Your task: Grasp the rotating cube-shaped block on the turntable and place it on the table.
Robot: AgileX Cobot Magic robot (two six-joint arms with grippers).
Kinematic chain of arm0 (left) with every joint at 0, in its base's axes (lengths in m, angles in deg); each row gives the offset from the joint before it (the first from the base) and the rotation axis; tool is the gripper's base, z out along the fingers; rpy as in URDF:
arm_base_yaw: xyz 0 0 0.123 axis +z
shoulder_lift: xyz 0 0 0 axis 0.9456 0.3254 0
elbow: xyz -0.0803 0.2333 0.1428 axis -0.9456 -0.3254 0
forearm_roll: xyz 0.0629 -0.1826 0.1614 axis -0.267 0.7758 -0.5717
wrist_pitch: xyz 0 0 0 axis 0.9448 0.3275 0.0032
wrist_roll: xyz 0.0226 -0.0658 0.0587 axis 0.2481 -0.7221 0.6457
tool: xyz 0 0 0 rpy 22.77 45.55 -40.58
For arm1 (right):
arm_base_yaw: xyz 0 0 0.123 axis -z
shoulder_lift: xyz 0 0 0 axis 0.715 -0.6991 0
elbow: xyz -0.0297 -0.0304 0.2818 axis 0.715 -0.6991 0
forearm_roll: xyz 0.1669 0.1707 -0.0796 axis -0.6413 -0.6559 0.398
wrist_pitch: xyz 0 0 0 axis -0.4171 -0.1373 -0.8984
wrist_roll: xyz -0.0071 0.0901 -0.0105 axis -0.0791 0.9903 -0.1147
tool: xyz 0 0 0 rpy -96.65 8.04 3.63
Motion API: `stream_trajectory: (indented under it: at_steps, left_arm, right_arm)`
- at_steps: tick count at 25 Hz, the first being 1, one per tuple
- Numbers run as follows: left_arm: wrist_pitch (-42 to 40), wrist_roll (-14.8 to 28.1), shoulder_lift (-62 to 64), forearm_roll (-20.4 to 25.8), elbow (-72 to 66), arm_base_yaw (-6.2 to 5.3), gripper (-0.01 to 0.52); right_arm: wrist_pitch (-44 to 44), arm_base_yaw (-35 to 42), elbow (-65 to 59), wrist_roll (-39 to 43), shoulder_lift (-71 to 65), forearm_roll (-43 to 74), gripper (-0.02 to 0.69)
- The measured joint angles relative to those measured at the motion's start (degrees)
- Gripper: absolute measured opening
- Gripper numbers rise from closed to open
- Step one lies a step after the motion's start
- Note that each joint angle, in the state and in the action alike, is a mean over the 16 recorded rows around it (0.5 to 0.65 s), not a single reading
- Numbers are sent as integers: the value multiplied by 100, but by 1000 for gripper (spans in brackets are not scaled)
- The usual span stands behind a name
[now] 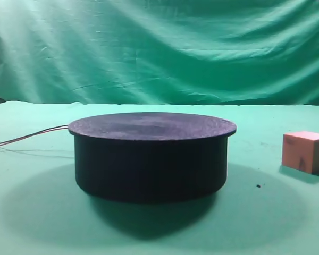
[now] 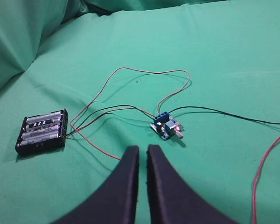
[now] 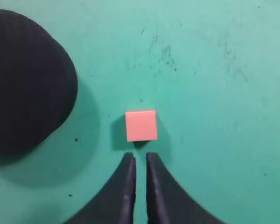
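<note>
The salmon-pink cube [image 1: 305,151] sits on the green table [image 1: 32,212] at the far right, apart from the black turntable [image 1: 151,154], whose top is bare. In the right wrist view the cube [image 3: 141,125] lies on the cloth just beyond my right gripper [image 3: 140,157], which is shut and empty above it; the turntable [image 3: 23,84] is to the left. My left gripper [image 2: 143,149] is shut and empty over the cloth, away from the turntable. Only the tip of my right gripper shows in the exterior high view, at the top right corner.
A black battery holder [image 2: 42,131] and a small blue circuit board [image 2: 165,126] lie on the cloth in the left wrist view, joined by red and black wires [image 2: 130,88]. Thin wires [image 1: 26,139] trail left from the turntable. The green backdrop [image 1: 159,48] hangs behind.
</note>
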Motion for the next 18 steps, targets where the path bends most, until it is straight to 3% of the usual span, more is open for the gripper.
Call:
stream_trajectory:
  at_steps: [8,18]
  left_arm:
    - [0,0,0,0,0,0,0]
    - [0,0,0,0,0,0,0]
  right_arm:
    - [-378,0,-594,175,1159,-49,0]
    - [-1020,82,-779,-138,1636,306,0]
